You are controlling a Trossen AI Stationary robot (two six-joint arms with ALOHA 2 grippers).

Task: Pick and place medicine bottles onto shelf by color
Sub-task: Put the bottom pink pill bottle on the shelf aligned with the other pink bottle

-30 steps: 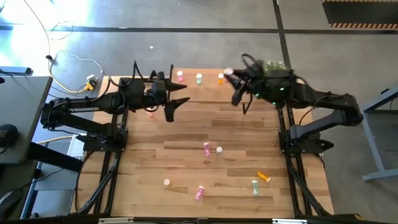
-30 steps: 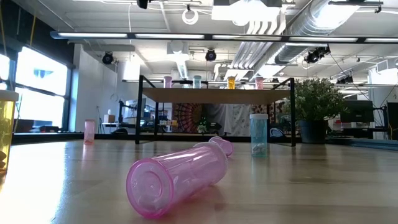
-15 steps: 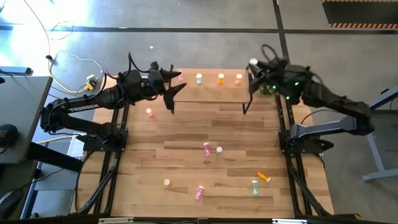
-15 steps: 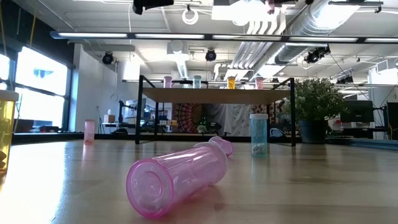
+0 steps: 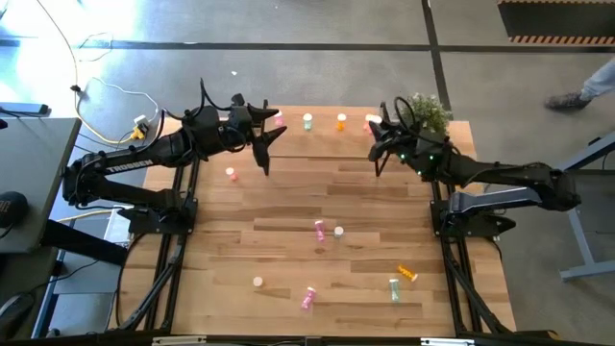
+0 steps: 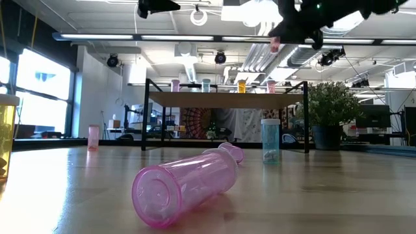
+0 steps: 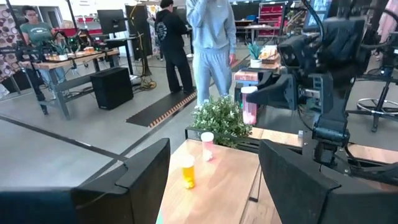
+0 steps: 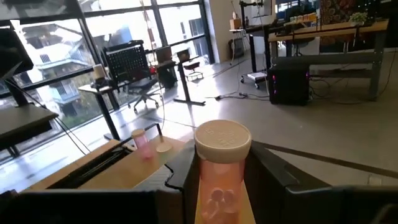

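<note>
The right pincer (image 5: 377,132) hovers over the right end of the low light-wood shelf on a thin black frame (image 5: 327,142), at the far edge of the plank-topped wooden table (image 5: 317,192), and it is clamped on a salmon-red bottle with a whitish cap (image 8: 222,168), which stands upright between the two dark fingers (image 8: 273,180). From table height the same bottle hangs in the air above the shelf (image 6: 224,99). On the shelf stand a pink bottle (image 5: 278,118), a pale green bottle (image 5: 307,120) and an orange bottle (image 5: 340,121) in a row, well apart from one another. The left pincer (image 5: 265,146) is held over the left end of the shelf with its fingers spread apart and nothing between them. A small green potted plant (image 5: 426,111) stands at the table's far right corner. Loose bottles lie scattered on the table: a pink one (image 5: 232,173) near the left arm, a pink bottle lying flat (image 5: 319,229) beside a white-capped one (image 5: 338,232) near the middle, and an orange one on its side (image 5: 407,274) towards the near right.
</note>
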